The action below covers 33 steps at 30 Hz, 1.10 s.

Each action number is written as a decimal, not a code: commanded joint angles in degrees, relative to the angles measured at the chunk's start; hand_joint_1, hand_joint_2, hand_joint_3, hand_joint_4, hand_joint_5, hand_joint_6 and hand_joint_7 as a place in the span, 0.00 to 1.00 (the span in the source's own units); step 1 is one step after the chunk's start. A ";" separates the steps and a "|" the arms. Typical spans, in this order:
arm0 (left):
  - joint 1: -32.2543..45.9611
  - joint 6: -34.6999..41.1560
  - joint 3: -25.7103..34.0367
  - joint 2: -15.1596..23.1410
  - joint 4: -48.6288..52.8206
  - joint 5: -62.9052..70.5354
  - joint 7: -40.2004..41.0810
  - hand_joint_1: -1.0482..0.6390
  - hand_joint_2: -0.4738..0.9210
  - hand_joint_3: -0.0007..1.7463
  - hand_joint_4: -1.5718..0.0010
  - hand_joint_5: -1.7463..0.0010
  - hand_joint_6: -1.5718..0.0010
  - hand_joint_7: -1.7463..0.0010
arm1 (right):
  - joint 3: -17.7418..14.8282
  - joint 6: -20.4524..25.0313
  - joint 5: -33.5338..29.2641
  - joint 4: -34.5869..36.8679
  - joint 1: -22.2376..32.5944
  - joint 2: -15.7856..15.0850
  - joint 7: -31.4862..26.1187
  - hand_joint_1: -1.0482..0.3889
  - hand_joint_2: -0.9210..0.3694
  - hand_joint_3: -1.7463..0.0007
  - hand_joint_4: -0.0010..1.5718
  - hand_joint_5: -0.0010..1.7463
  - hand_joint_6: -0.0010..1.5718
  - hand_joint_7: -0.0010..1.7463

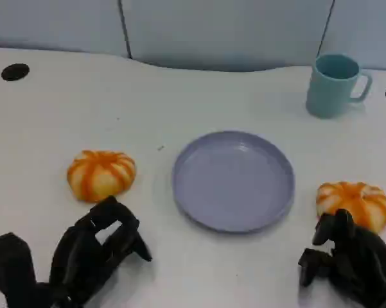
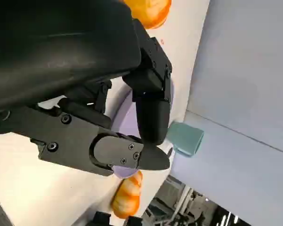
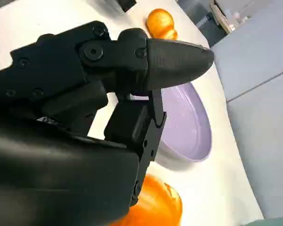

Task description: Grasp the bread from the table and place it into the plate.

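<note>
While my right hand [image 1: 350, 260] sits low at the table's near edge with fingers curled in, it's right up against the near side of the right bread [image 1: 354, 203]; I can't tell if it's touching, and I don't read it as a grip, nothing is in the hand. Right wrist view puts that bread [image 3: 150, 205] just under the palm, fingers reaching past it toward the plate [image 3: 188, 125]. My left hand [image 1: 93, 250] is loosely curled too, holding nothing, just short of the left bread [image 1: 101, 173], a clear gap between them. Both breads rest on the white table [image 1: 51, 115], one on each side of the lavender plate [image 1: 233, 181], each just beside its rim without touching. Plate has no bread in it, so by my read the task is barely started: grasp, lift, carry and drop all remain. Breads are round domed buns, orange with pale stripes fanning from the top, so no real long axis or pointing direction; domes face up. Teal mug [image 1: 334, 85] stands far right behind the plate, handle to the right.
</note>
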 commanded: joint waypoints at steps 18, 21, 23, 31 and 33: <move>-1.14 1.37 0.55 1.48 2.00 -2.64 -3.65 0.28 1.00 0.12 0.58 0.00 0.65 0.14 | 0.14 0.43 -0.56 -0.20 1.43 -0.48 -0.85 0.42 0.00 0.69 0.83 0.73 0.77 0.68; -1.21 1.27 0.44 1.64 2.16 -2.48 -3.58 0.27 1.00 0.12 0.58 0.00 0.64 0.14 | 0.16 0.62 -0.59 -0.22 1.40 -0.52 -0.93 0.42 0.00 0.68 0.83 0.73 0.76 0.68; -1.22 1.23 0.41 1.66 2.20 -2.48 -3.56 0.27 1.00 0.12 0.58 0.00 0.64 0.14 | 0.16 0.63 -0.59 -0.21 1.39 -0.52 -0.93 0.42 0.00 0.68 0.83 0.73 0.76 0.69; -1.91 -0.44 0.46 2.46 3.79 -1.85 -4.48 0.27 1.00 0.13 0.58 0.00 0.65 0.14 | 0.31 0.82 -0.58 -0.25 1.35 -0.19 -1.28 0.42 0.00 0.69 0.83 0.74 0.76 0.69; -1.96 -3.26 0.00 3.06 2.43 0.60 -1.96 0.27 1.00 0.13 0.61 0.01 0.66 0.18 | 0.22 0.19 -0.40 0.67 1.01 -0.17 -0.61 0.42 0.00 0.69 0.83 0.73 0.76 0.69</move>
